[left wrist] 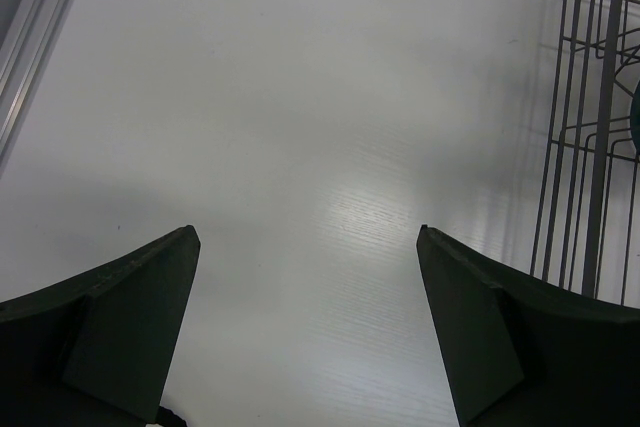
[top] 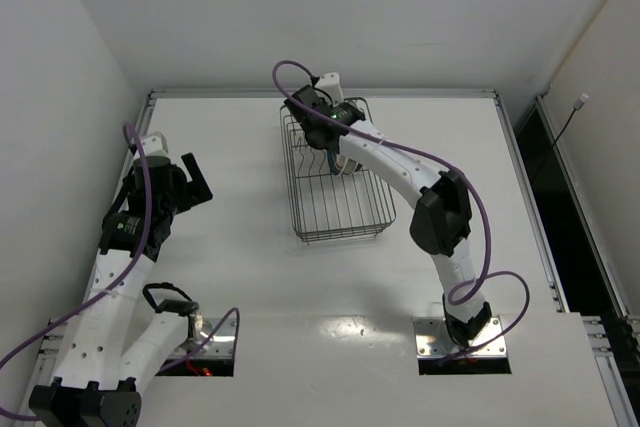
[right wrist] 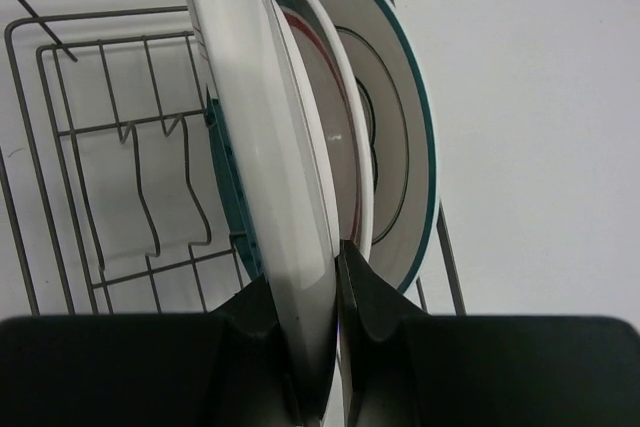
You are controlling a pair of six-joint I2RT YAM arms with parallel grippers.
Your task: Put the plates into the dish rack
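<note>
A white table [top: 250, 277] fills the space between plain white walls, with a pale rail running along its far and side edges. The dish rack [top: 340, 217], a dark wire basket, sits toward the far middle of the table with its long side running away from the arm bases. The right arm [top: 400, 162] reaches forward over the rack's far half. In its wrist view the right jaws are clenched on the near rim of a white plate [right wrist: 265, 127] that stands on edge among the wires of the rack [right wrist: 110, 127]. Whether that plate's lower rim rests on the wire floor cannot be told. Three more plates stand upright close beside it. A teal plate [right wrist: 228, 187] shows as a sliver just to the held plate's left. To the right come a red-ringed plate [right wrist: 335, 97] and then a green-rimmed plate [right wrist: 405, 147], which leans toward the rack's end wire. The rest of the rack, with its bent wire prongs, holds nothing visible. The left arm [top: 130, 237] is folded back at the table's left side, well apart from the rack. The left jaws are spread wide and released above bare tabletop, with the rack's side wires [left wrist: 590, 147] at the right edge of that wrist view.
</note>
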